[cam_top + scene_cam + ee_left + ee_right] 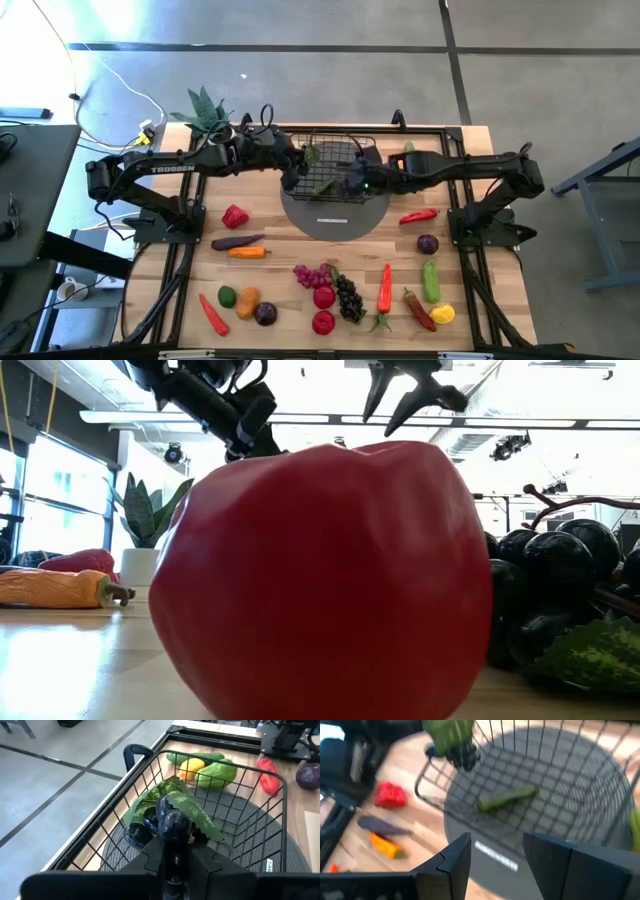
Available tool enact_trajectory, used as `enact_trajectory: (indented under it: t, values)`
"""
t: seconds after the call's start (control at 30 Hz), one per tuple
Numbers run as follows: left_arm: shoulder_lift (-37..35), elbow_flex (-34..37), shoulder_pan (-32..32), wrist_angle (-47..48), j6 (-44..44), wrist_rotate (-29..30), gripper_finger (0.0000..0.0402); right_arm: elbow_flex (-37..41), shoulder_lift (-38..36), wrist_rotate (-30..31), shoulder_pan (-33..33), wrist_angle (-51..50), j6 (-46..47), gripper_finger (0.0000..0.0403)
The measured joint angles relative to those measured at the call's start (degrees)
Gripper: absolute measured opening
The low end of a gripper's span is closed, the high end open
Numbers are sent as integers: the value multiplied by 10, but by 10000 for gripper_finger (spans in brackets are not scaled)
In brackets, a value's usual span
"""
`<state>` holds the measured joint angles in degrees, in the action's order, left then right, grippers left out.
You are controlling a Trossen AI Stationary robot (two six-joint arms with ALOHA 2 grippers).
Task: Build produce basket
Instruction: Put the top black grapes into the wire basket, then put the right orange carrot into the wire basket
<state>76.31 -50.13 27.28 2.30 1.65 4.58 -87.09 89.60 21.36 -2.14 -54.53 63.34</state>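
Hanging over basket (280, 785), grapes (167, 822) in left tool (172, 852)

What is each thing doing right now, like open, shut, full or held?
left end effector: shut on the dark grapes, above the basket
dark grapes: held, leaves attached
basket: holds one green vegetable
right end effector: open, holding nothing, at the basket
red apple: lying on the table

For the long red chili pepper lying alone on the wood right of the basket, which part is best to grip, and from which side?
Grip the red chili pepper at its thicker middle, coming straight down from above with the fingers across its narrow width. It lies flat, lengthwise nearly left to right, with bare wood on both long sides, so the fingers should fit. The right gripper, open over the basket, is the closer one; the left gripper holds dark grapes.
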Motion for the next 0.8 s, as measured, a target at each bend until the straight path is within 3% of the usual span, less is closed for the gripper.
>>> enact_trajectory:
  t: [0.23,0.57,0.8]
  values:
    - [0,0,1,-27,0,-26,90,0,0,-3,-70,-43,102,163]
    - [-6,0,1,-26,0,-14,180,19,1,-6,-167,-52,237,163]
    - [-36,0,1,-8,0,-3,194,19,0,-44,-213,-52,261,163]
